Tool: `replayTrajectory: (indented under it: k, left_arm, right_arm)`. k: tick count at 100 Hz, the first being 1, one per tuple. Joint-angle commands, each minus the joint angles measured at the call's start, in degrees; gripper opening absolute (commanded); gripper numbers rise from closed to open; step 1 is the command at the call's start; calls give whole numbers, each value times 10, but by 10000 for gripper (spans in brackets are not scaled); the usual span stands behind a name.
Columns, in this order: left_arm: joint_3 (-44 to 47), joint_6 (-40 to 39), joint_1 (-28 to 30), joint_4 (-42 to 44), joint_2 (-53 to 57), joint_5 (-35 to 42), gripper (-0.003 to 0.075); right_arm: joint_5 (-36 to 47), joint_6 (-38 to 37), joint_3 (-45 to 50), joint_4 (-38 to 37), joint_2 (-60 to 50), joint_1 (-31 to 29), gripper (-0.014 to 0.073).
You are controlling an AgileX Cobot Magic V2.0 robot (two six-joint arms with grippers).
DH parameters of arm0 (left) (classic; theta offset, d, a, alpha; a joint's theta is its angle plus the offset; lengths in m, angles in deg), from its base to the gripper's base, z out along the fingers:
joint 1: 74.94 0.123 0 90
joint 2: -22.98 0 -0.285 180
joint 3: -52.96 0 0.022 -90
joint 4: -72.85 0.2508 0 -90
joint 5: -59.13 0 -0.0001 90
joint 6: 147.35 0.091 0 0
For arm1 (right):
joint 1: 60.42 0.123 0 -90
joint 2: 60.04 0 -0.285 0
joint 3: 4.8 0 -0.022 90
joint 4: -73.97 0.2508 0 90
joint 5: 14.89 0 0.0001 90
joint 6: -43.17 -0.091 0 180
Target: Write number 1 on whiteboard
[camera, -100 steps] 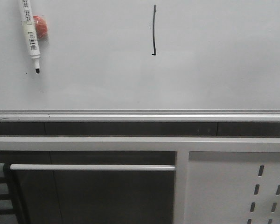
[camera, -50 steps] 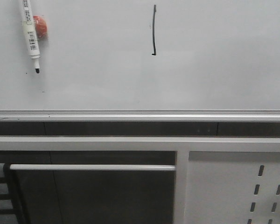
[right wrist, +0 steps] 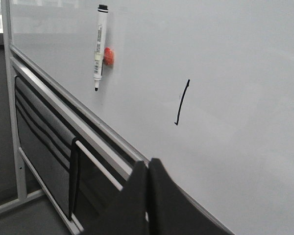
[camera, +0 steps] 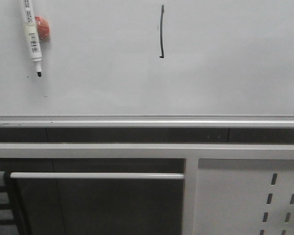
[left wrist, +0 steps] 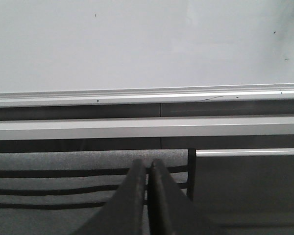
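The right tool (right wrist: 147, 183) is clenched on nothing, hanging clear of the whiteboard (right wrist: 225, 58). The left tool (left wrist: 148, 183) is likewise pressed closed and empty, below the board's rail (left wrist: 137, 94). Up on the whiteboard the number 1 (camera: 161, 32) stands nearly upright, nothing covering it. Well to its left a marker (camera: 31, 34) hangs tip down beside a red magnet (camera: 43, 28). Lower right sits a perforated panel (camera: 250, 196).
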Motion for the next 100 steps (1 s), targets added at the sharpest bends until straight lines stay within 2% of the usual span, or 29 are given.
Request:
replayTrajectory:
  k: [1, 7, 11, 19, 23, 28, 43, 61, 66, 75, 81, 100]
  left_arm:
    - [13, -4, -6, 2, 15, 31, -18]
    - [13, -4, -6, 2, 15, 31, -18]
    - [13, -4, -6, 2, 15, 31, -18]
    - [13, -4, -6, 2, 15, 31, -18]
    - [13, -4, -6, 2, 15, 31, -18]
    - [13, -4, -6, 2, 15, 31, -18]
    - [13, -4, -6, 2, 15, 31, -18]
    - [13, -4, -6, 2, 15, 31, -18]
    - [13, -4, -6, 2, 15, 31, -18]
    - [13, -4, -6, 2, 15, 31, -18]
    - [13, -4, -6, 2, 15, 31, -18]
    - [13, -4, -6, 2, 15, 31, -18]
  right_arm:
    - [-9, 6, -14, 10, -1, 1, -79]
    - [-9, -25, -14, -23, -1, 1, -79]
    - [-9, -96, -14, -82, -1, 1, -79]
    - [-8, -317, -11, -291, -1, 1, -79]
    - [-7, -397, -8, -389, -1, 0, -79]
    - [-7, -480, -2, -470, -1, -1, -79]
    - [-12, -677, 26, -575, -1, -51, -79]
    - [-50, -979, 52, -782, -1, -180, -79]
    - [-68, -1043, 52, -838, -1, -219, -79]
    - [-85, -1125, 52, -917, -4, -289, -79]
    - [-99, -1150, 54, -976, -21, -330, -79]
    - [-104, -1250, 80, -1103, -96, -412, -79]
